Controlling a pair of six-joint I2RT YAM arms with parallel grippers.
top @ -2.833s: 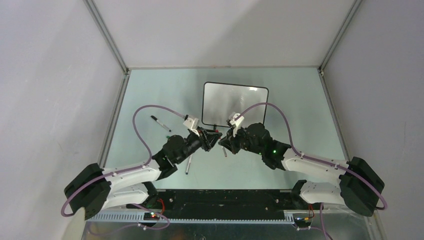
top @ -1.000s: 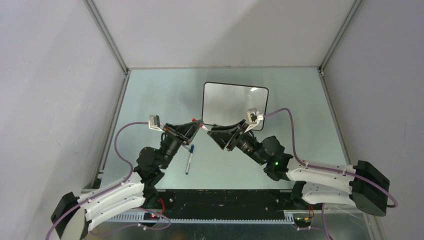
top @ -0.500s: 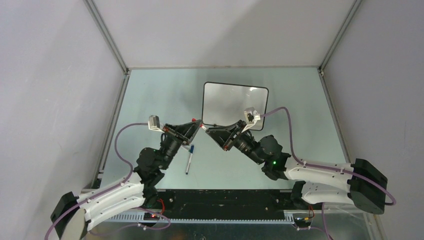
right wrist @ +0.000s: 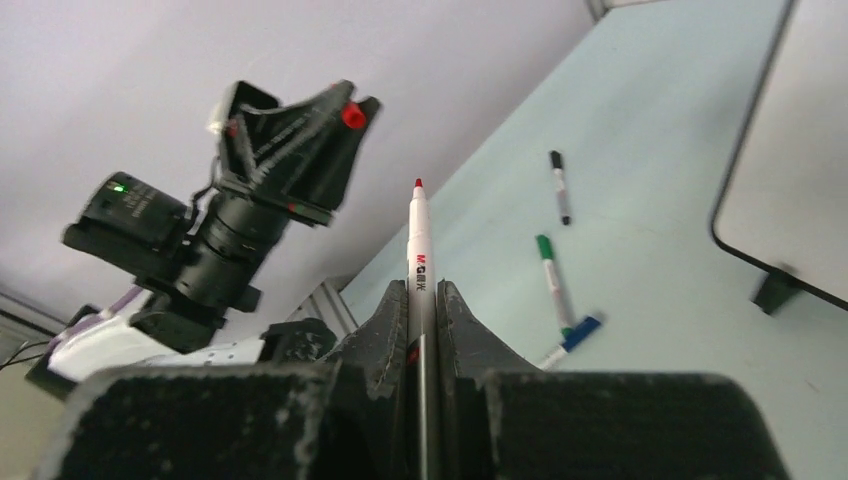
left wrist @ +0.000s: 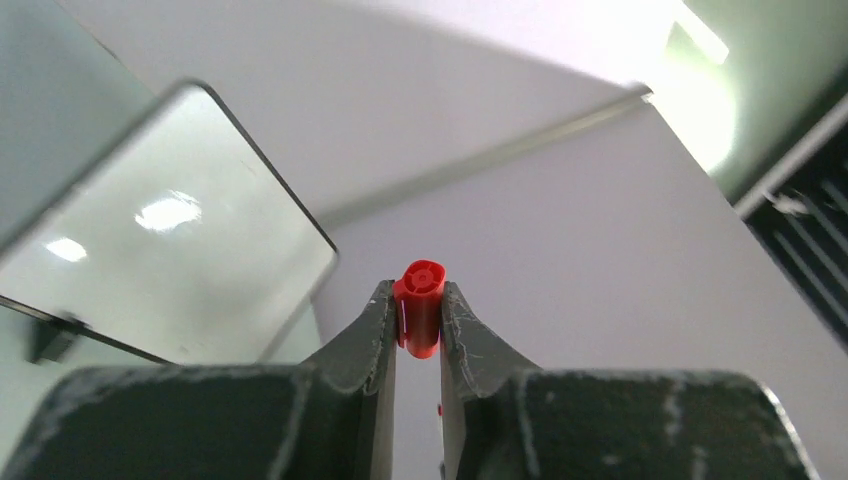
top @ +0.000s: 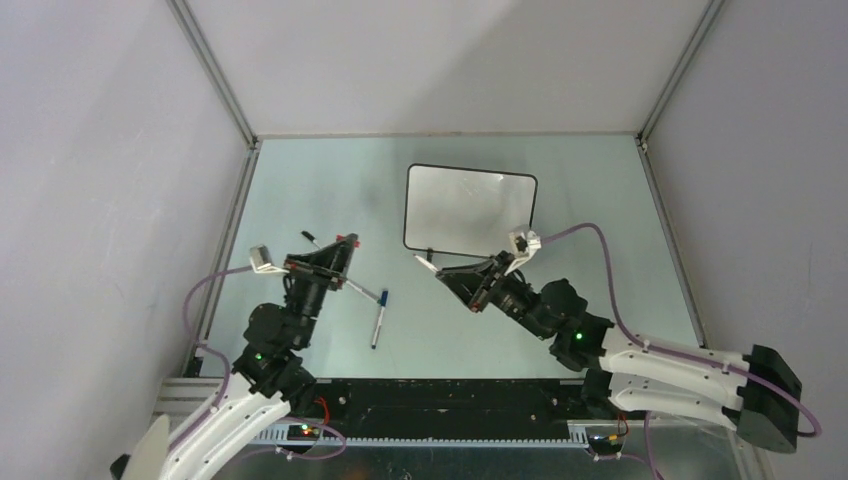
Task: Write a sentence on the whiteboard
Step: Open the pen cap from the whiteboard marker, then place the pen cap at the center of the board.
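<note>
Left pincer [left wrist: 420, 298]: clamped on red cap [left wrist: 421, 318], held aside so the cap stays clear of the tip.
Right pincer [right wrist: 424, 292]: clamped on uncapped marker [right wrist: 419, 245], tip exposed for writing.
Whiteboard [top: 470, 205]: on worktop [top: 320, 190], beyond both pincers, blank.

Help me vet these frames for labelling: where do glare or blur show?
Top view: sharp, faint sheen on the whiteboard. Left wrist view: lamp spots glare on it, a blown-out patch top right, the left hand holding the cap soft up close. Right wrist view: the marker is crisp.
</note>
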